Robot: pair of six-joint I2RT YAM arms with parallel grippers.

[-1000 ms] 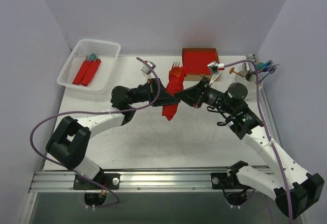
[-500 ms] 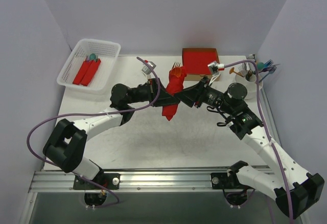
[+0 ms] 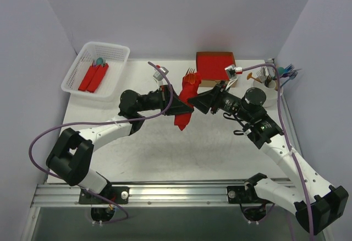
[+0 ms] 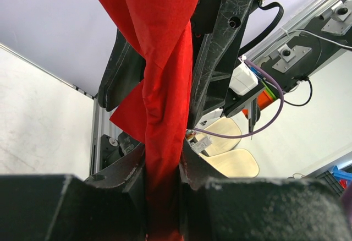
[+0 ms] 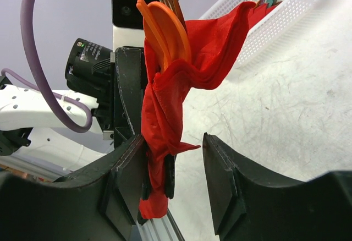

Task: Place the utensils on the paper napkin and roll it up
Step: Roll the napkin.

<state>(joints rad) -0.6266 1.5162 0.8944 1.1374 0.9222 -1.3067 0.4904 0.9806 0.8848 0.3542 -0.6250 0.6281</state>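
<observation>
Top view: twisted bright-red paper napkin roll (image 3: pixel 185 106), orange plastic utensils (image 3: pixel 191 77) protruding from its top, just left of the brown-cardboard-edged red stack (image 3: pixel 215 65).
Left wrist view: left gripper (image 4: pixel 163 175) clenched on the roll (image 4: pixel 162 114).
Right wrist view: right gripper (image 5: pixel 175 142) released, fingers spread, roll (image 5: pixel 165 103) beside one finger.

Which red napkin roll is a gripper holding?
The red paper napkin roll with orange utensils sticking out, clamped in the left gripper; the other two red rolls lie in the white plastic basket.

white basket (image 3: pixel 105 45) far left | cardboard-edged red stack (image 3: pixel 215 64) far centre | white cup (image 3: pixel 271 91) far right
</observation>
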